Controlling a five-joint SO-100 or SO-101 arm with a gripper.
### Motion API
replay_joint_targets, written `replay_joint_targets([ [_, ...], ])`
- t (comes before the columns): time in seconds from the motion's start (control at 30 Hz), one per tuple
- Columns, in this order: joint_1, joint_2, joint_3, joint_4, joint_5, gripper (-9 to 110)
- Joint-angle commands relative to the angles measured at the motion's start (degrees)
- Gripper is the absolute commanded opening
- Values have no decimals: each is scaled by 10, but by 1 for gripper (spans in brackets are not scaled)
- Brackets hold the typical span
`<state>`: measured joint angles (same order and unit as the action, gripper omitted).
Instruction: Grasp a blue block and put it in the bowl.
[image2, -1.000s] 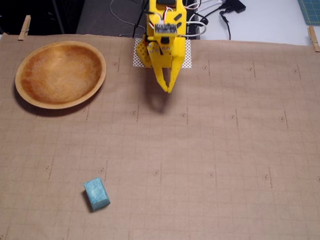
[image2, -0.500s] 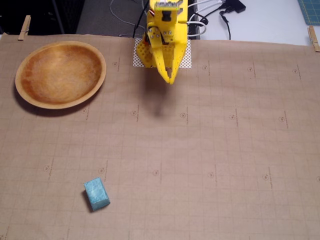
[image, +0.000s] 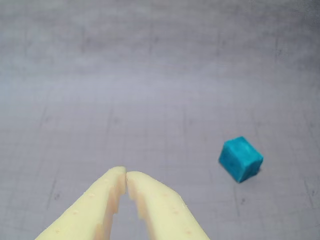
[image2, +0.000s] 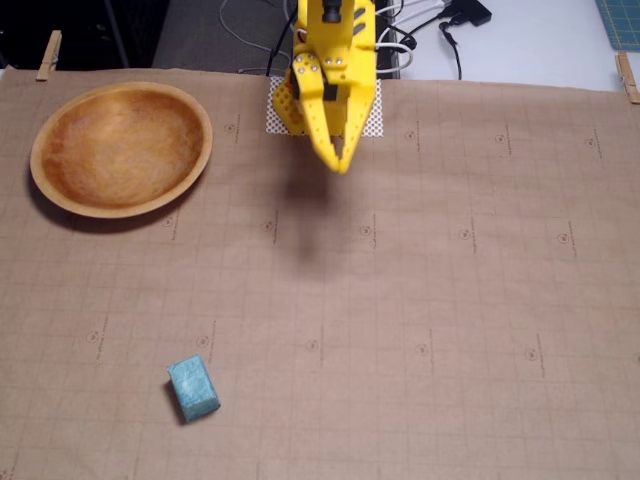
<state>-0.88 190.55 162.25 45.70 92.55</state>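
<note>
One block, one bowl, and the grasp has not begun. Over on the left of the fixed view, at about ten o'clock on the brown gridded paper (image2: 450, 300), sits the bowl (image2: 45, 150), wide, shallow and empty. Down at seven o'clock, well apart from it, lies the blue block (image2: 193, 388), turned a little askew to the grid lines. Moving right, up at twelve o'clock, the yellow gripper (image2: 342, 162) hangs in the air near the arm's base, fingertips pinched together with nothing between them; the wrist view shows the tips touching (image: 125, 176), the block off at four o'clock (image: 240, 159). That block looks light and stiff to me, matte enough not to slip. I'd spread the jaws and take it across the two long flat sides, squared to its tilt.
</note>
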Motion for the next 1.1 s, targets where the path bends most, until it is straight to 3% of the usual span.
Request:
replay_joint_targets([
  [0.0,22,-71,-14,-79,2,-3],
  [0.2,65,-259,-69,-166,2,-3],
  [0.47,100,-459,-172,-177,41,-2],
  [0.83,95,-504,-190,-185,47,30],
  [1.07,96,-537,-195,-191,51,38],
])
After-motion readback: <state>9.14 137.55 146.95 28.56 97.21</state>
